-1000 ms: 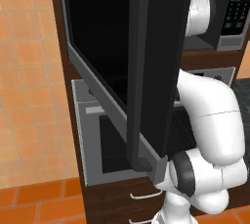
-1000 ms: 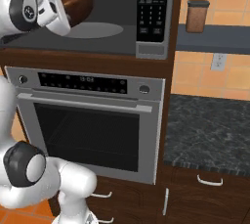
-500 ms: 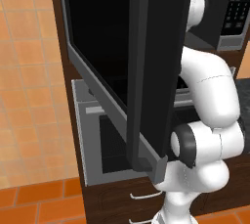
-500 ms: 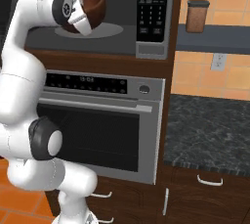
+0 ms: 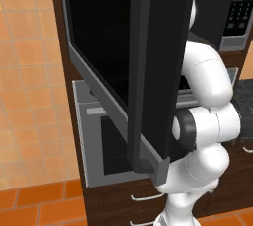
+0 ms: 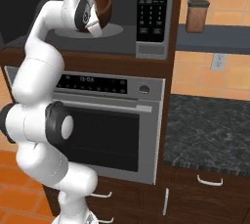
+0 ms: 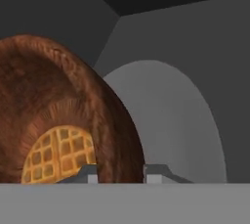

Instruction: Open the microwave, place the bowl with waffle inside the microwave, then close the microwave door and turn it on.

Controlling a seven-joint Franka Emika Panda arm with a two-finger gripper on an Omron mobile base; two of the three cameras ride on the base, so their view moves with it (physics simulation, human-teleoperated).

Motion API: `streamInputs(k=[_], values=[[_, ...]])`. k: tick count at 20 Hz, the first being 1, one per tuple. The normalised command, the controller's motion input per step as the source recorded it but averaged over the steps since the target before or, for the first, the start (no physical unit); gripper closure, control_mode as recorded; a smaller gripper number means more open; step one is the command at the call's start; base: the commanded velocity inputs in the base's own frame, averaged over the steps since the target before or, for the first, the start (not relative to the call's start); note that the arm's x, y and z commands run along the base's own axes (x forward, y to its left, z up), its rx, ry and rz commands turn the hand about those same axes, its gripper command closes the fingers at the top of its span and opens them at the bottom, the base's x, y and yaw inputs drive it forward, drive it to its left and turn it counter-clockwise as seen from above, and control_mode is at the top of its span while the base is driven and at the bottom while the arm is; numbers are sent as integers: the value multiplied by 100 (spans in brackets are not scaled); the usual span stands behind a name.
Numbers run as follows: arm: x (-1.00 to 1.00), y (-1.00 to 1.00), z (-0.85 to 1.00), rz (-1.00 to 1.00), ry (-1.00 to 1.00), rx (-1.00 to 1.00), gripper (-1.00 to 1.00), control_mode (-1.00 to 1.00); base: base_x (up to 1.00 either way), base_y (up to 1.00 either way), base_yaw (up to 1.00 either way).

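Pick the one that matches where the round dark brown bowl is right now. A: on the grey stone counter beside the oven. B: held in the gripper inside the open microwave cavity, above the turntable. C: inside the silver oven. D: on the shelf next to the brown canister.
B: the right base view shows the round dark brown bowl at the gripper inside the open microwave, over the pale round turntable; the golden waffle lies within it.

waffle (image 7: 57, 153) in bowl (image 6: 101, 7), bowl inside microwave (image 6: 146, 47), above oven (image 6: 112, 125)
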Motion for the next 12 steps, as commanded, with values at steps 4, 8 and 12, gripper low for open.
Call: streamInputs(k=[4, 8, 12], values=[[-7, 13, -3, 0, -28, 2, -100, -100, 0, 0, 0], [-11, 0, 0, 0, -45, 21, -100, -100, 0, 0, 0], [-16, -1, 2, 0, -39, 20, -100, -100, 0, 0, 0]])
